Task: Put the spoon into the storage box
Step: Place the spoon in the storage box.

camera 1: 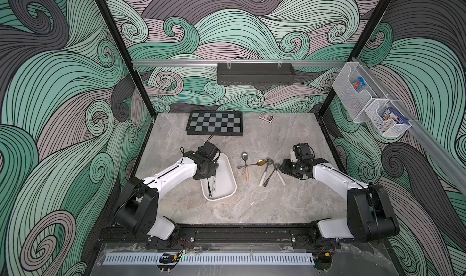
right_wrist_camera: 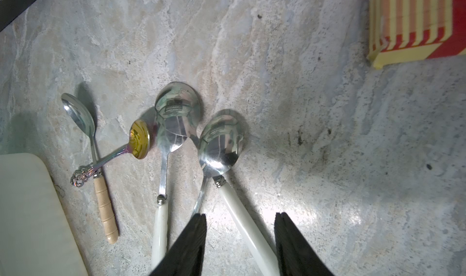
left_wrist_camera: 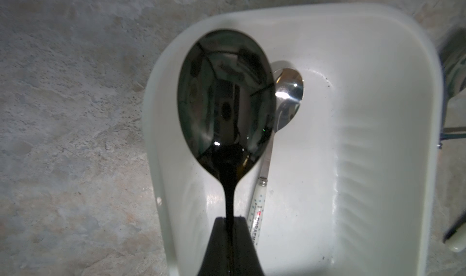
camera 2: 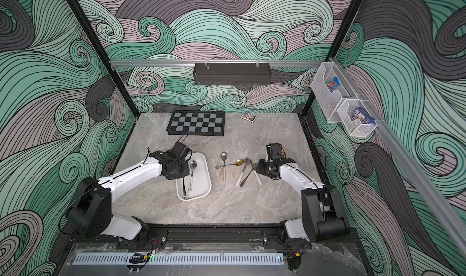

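The white storage box [camera 1: 228,184] [camera 2: 204,176] lies left of the table's middle. My left gripper [left_wrist_camera: 230,219] [camera 1: 205,172] hovers over the box's left side, shut on the thin handle of a glossy black spoon [left_wrist_camera: 225,105]. The spoon's bowl hangs above the box's far end [left_wrist_camera: 378,110]. A silver spoon with a printed white handle [left_wrist_camera: 290,93] [camera 2: 192,171] lies inside the box. My right gripper [right_wrist_camera: 240,214] [camera 1: 283,167] is open, low over several spoons on the table. A white-handled spoon [right_wrist_camera: 219,141] runs between its fingers, which stand apart from it.
Beside it lie another white-handled spoon [right_wrist_camera: 174,115], a gold-bowled ornate spoon [right_wrist_camera: 138,139] and a wood-handled spoon [right_wrist_camera: 83,121]. A chessboard [camera 1: 215,123] and a card box [camera 1: 266,117] sit at the back. A black tray [camera 1: 254,73] and mesh baskets [camera 1: 353,90] hang on the walls.
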Motion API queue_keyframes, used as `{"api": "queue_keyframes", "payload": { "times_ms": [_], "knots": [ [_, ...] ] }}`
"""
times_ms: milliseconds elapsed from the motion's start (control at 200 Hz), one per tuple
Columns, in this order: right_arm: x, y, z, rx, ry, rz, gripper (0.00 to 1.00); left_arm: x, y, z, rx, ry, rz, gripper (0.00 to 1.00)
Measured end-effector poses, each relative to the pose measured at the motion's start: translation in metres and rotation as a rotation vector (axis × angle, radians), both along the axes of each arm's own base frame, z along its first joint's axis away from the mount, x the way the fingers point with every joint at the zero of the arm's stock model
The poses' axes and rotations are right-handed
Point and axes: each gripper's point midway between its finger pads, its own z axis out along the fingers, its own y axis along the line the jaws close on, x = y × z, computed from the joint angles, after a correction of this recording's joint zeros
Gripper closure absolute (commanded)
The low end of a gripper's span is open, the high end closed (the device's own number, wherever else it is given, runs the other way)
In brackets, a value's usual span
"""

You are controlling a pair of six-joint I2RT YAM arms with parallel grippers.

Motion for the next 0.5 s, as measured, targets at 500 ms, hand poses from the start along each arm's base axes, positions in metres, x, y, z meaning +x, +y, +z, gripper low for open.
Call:
{"api": "queue_keyframes", "payload": {
  "times_ms": [500],
  "knots": [
    [0.005,0.001,0.002,-0.011,0.014,0.021,0.46,-0.006,-0.002,-0.037,0.044,0.117,-0.014,0.74]
  ]
}}
